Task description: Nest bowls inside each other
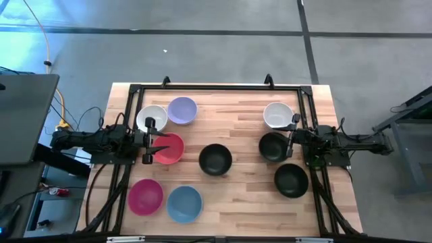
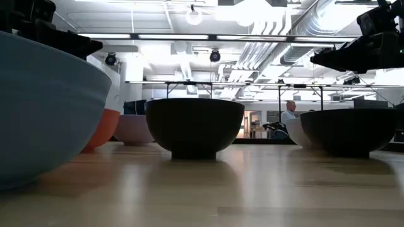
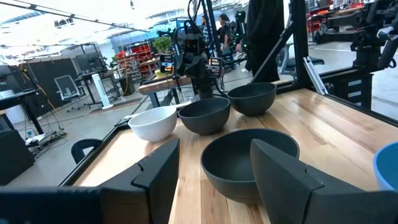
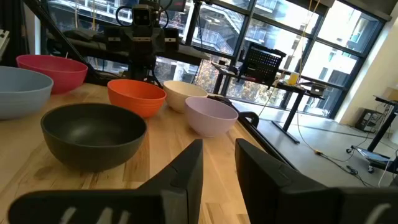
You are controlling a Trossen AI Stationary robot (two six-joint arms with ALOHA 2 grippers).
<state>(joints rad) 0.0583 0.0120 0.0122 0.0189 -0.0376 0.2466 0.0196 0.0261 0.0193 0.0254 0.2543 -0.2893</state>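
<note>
Above the black bowl [image 1: 273, 146], right fingers [image 1: 291, 142] hovering.

We are seeing a wooden tabletop [image 1: 236, 131] crowded at both ends and freer through the middle. At nine o'clock the white bowl [image 1: 151, 118], the lavender bowl [image 1: 181, 110] and the red bowl [image 1: 167, 148] are sitting close together. The left gripper [image 1: 156, 142], fingers apart, is hanging over the red bowl's rim. At seven o'clock the magenta pink bowl [image 1: 146, 196] and the light blue bowl [image 1: 184, 203] are standing just beside each other. One black bowl [image 1: 215, 159] is standing alone at the centre, with bare wood lying all around it. At three o'clock a second white bowl [image 1: 277, 115] and two more black bowls [image 1: 273, 146] [image 1: 291, 179] are lining the edge, and the right gripper [image 1: 292, 133] is hovering over them. A black metal frame [image 1: 216, 88] is running along the twelve o'clock edge.
</note>
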